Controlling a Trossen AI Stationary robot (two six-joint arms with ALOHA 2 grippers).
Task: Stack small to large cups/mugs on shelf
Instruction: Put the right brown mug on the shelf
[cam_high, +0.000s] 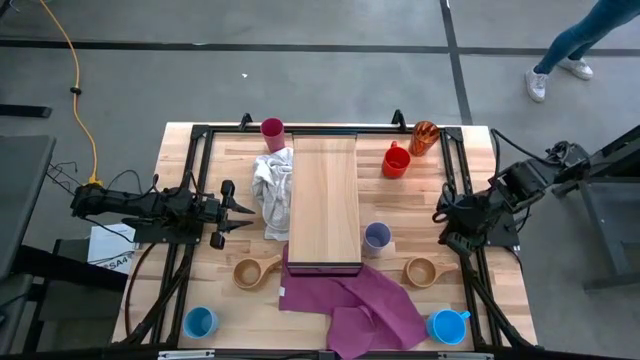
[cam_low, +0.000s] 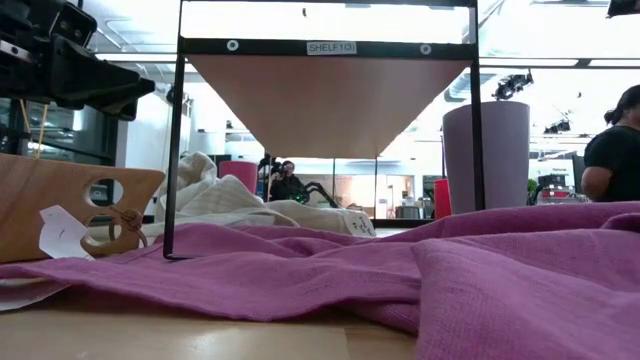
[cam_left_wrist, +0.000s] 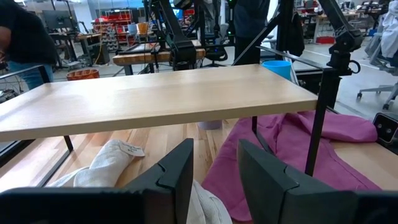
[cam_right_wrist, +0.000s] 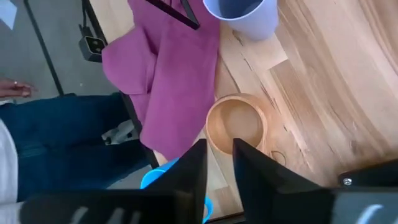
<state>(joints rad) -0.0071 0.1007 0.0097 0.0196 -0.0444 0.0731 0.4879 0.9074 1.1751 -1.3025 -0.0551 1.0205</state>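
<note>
The shelf (cam_high: 323, 200), a long light-wood plank on a dark frame, stands mid-table. Around it on the table stand a magenta tumbler (cam_high: 272, 129), an orange translucent tumbler (cam_high: 424, 137), a red mug (cam_high: 396, 161), a lavender tumbler (cam_high: 376, 238), two wooden handled cups (cam_high: 255, 271) (cam_high: 425, 271) and two blue mugs (cam_high: 200, 322) (cam_high: 449, 326). My left gripper (cam_high: 240, 212) waits open and level at the shelf's left side. My right gripper (cam_right_wrist: 219, 152) is open, raised at the table's right edge and slanting down above the right wooden cup (cam_right_wrist: 236, 127), with nothing between its fingers.
A white cloth (cam_high: 270, 190) lies bunched left of the shelf. A purple cloth (cam_high: 350, 300) spreads from the shelf's near end to the front edge. Dark rails (cam_high: 455, 180) run along the table's sides. A person's legs (cam_right_wrist: 62, 143) stand beside the table; another person (cam_high: 565, 50) walks beyond it.
</note>
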